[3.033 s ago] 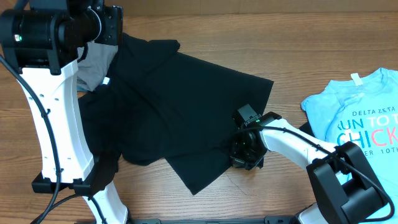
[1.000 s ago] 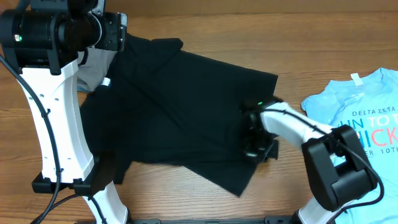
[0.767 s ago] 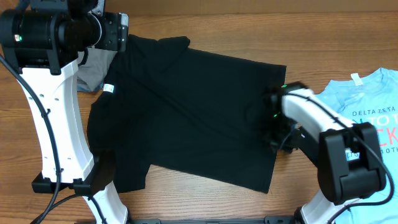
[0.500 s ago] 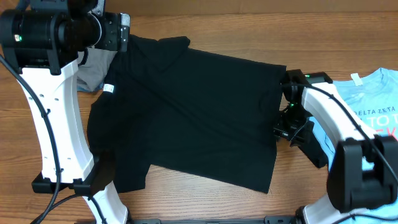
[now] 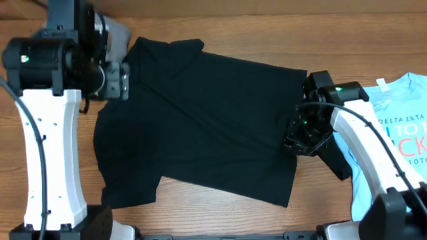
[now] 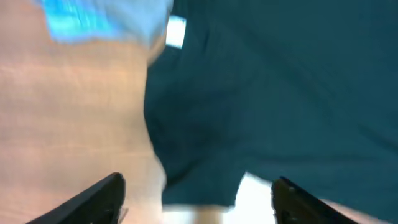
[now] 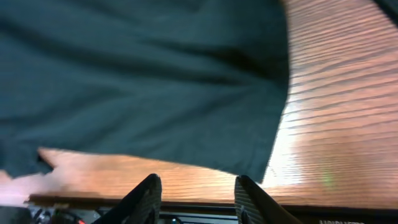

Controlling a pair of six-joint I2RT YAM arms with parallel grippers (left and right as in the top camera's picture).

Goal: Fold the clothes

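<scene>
Black cotton fills the middle of the overhead view: the black T-shirt [image 5: 200, 120] lies spread out and nearly flat on the wooden table [image 5: 267, 33]. Its collar end is toward the left arm and its hem toward the right, with a few slanting creases across the body.

At the far right lies a light-blue tee [image 5: 400, 107], partly under the right arm and cut off by the frame edge. It has a small white tag [image 5: 381, 83] at the neck. Of its print only fragments read: white letters "TO T" and pink "CK" beneath them (the smaller line below is too fine to make out). A grey garment [image 5: 119, 30] is bunched at the top left, just beside the black shirt's collar.

The left gripper [image 6: 199, 199] hangs over the shirt's collar end with its fingers [image 6: 106, 196] spread wide and nothing between them. Its view is blurred. A white neck label [image 6: 176, 31] shows on the dark cloth with no legible writing, and a blue smear at the upper left cannot be identified.

The right gripper [image 7: 198, 202] sits at the shirt's right edge, just past the hem. Its fingers [image 7: 146, 199] are parted and grip nothing, with bare wood showing between them and the hem corner lying just ahead.
</scene>
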